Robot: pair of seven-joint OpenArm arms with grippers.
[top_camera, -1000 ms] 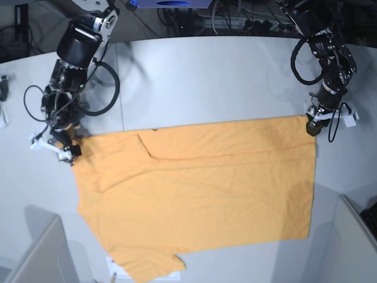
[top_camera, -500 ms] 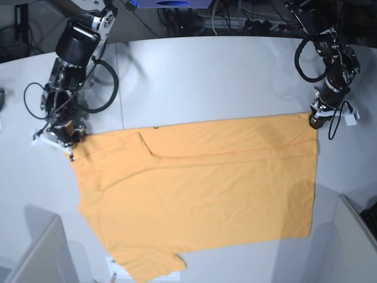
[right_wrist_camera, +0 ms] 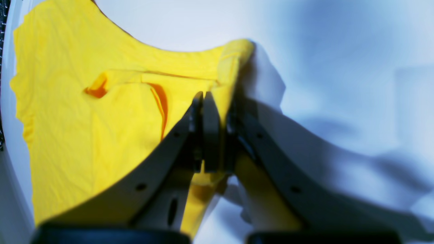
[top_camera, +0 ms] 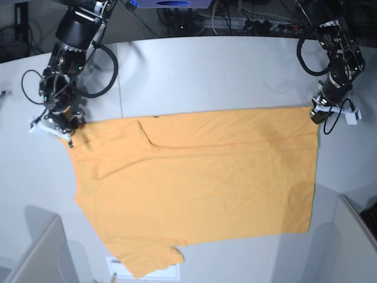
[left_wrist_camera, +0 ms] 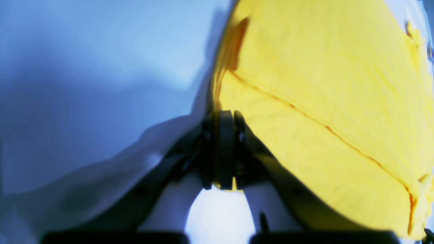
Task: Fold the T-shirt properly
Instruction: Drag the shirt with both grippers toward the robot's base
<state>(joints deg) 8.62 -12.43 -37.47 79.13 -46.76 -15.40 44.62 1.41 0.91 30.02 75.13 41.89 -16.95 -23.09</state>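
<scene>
T-shirt (top_camera: 200,188) orange, spread flat, faint creases, far corners pinched by left end effector (top_camera: 318,115), right end effector (top_camera: 63,131)

— What lies under everything?
— A broad pale grey surface (top_camera: 206,76) with a curved far edge, evenly lit.
— And behind it?
— A dark strip with tangled black cables (top_camera: 235,23) and a blue-lit device (top_camera: 171,3). Grey slanted panels (top_camera: 38,253) stand at both near corners.
</scene>
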